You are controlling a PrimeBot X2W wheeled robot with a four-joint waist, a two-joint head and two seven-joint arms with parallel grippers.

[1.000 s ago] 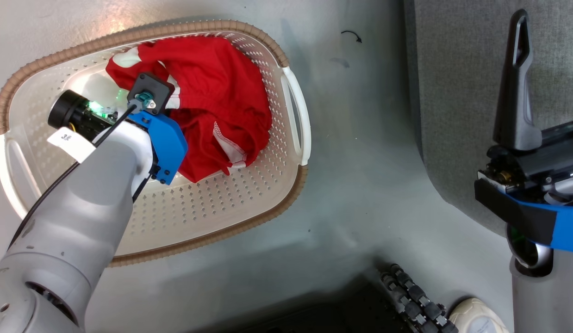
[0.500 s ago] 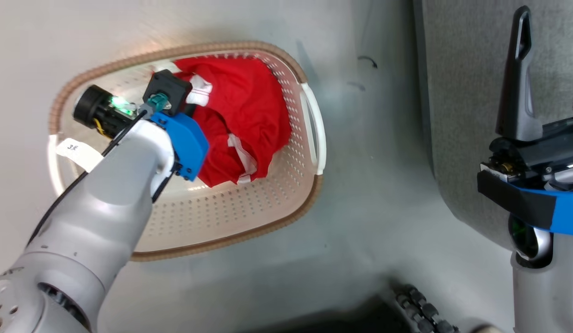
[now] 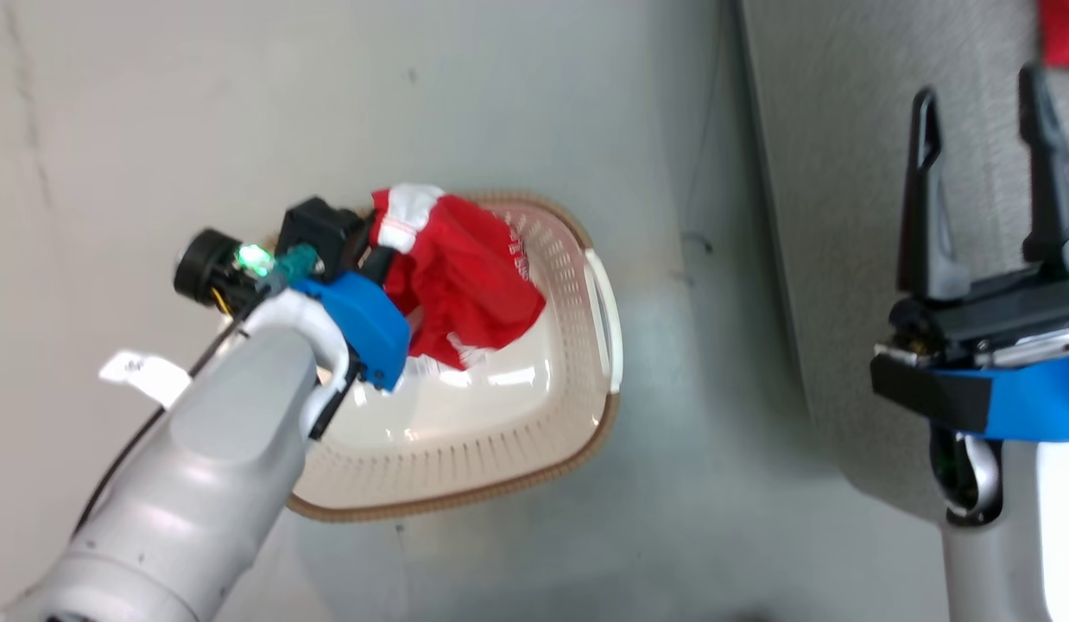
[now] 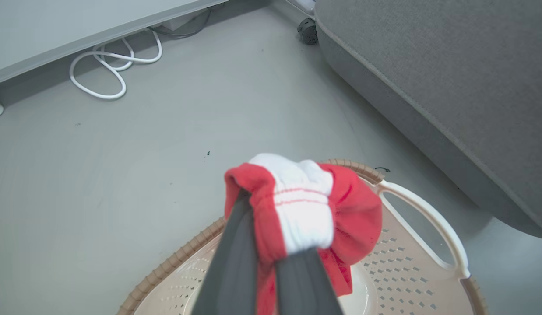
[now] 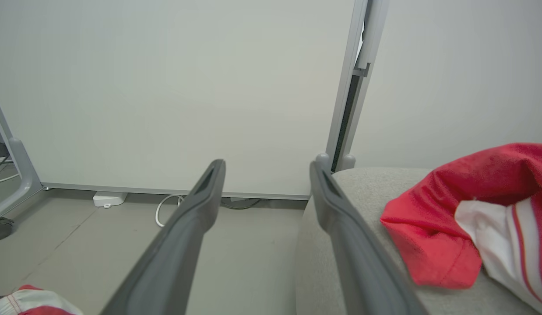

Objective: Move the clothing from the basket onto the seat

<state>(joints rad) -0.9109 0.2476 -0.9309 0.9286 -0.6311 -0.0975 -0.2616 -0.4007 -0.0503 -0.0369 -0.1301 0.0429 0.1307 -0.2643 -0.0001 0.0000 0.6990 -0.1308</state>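
My left gripper (image 4: 271,238) is shut on a bunched red garment with a white cuff (image 4: 306,210), part of the clothing. It hangs above the cream basket (image 4: 422,218), lifted off the basket floor. From the head view the same garment (image 3: 465,285) dangles over the basket (image 3: 465,497), with the fingers hidden behind the wrist and the fabric. Over the grey seat (image 3: 845,130) my right gripper (image 3: 983,155) stands open and holds nothing. A second red and white garment (image 5: 463,218) lies on the seat (image 5: 376,183) to the right of the right gripper (image 5: 266,168).
The basket stands on grey floor to the left of the seat (image 4: 450,87). A white cable (image 4: 109,74) loops on the floor by the wall. A caster (image 4: 307,31) sits at the seat's far corner. A metal post (image 5: 354,87) rises behind the seat.
The head view has pulled back and up. My left gripper has lifted the red garment out of the basket bottom, and it now hangs bunched. The right gripper stays open over the seat.
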